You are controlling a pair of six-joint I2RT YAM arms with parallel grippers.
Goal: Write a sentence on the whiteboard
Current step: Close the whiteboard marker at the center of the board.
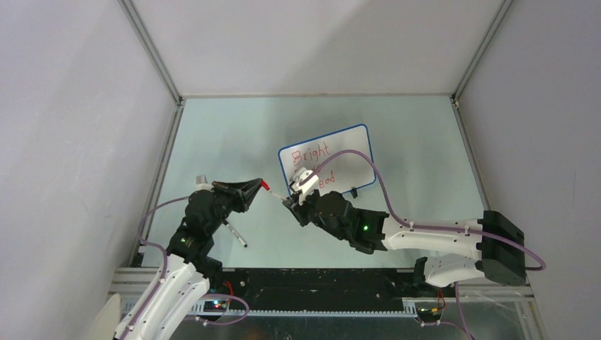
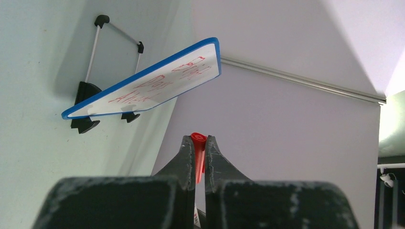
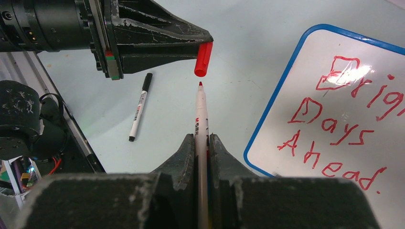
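While viewed from overhead, entered as follows; whiteboard [image 1: 327,165]: blue-rimmed, propped on black clip feet near the middle of the table [image 1: 425,134], toward 12 o'clock of centre, long edge running from 8 to 2 o'clock, at 1 o'clock of the right gripper [image 1: 290,202] and clear of both grippers; sentence [image 3: 334,124]: red handwriting in three lines, reads "Bright Days Ahead." in the right wrist view, lower lines partly hidden overhead by the right wrist and its cable.

Left gripper [image 1: 259,185]: jaws pressed together on a red cap [image 1: 265,185], pinched at the fingertips, cap pointing toward 4 o'clock overhead; same pinch confirmed in the left wrist view, cap [image 2: 198,143] squeezed between the fingers.

Right gripper, right wrist view [image 3: 201,139]: jaws clamped on a red marker [image 3: 201,114], bare tip sticking out toward 12 o'clock; cap [image 3: 204,59] just beyond the tip, apart from it, not touching.

Black-capped marker [image 1: 236,234]: lies flat on the table at 7 o'clock of the left gripper, touched by neither arm; appears at 10 o'clock of the right gripper's fingers in the right wrist view [image 3: 139,107].
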